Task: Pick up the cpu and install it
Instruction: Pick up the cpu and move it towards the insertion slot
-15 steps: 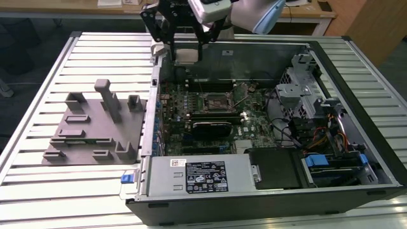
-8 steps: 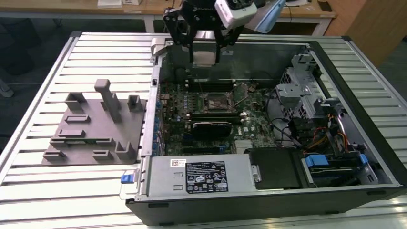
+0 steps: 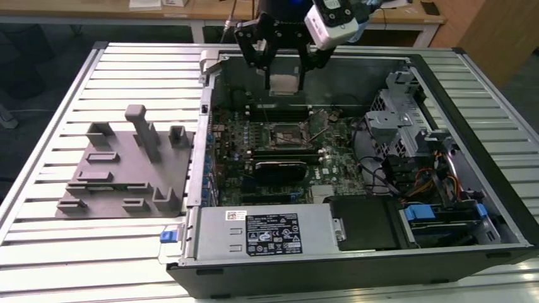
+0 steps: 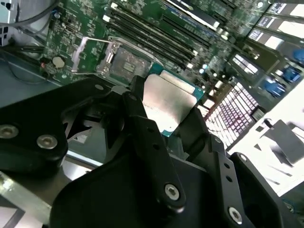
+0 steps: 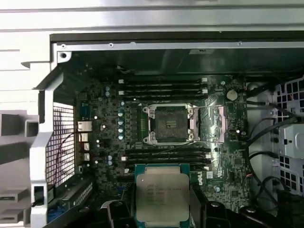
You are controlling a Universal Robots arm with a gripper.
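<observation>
Slatted metal table spreads under everything in my exterior view, with a wooden desk behind it at twelve o'clock. An open case lies on its side on the table, and a grey fixture sits just beside it at nine o'clock. I have the gripper hanging over the case's far wall, at twelve o'clock from the socket and clearly above the board. Its fingers are closed partway and pinch the cpu by two opposite edges, holding the chip in the air above the board. In the second wrist view the cpu shows its silvery top between the black fingers, with the socket beyond it. In the first wrist view the cpu shows a green rim around its metal lid and is well apart from the socket. The socket's plate is flipped open to one side, and memory slots run along two opposite sides of it. A power supply with a printed label lies at six o'clock from the socket in the exterior view
</observation>
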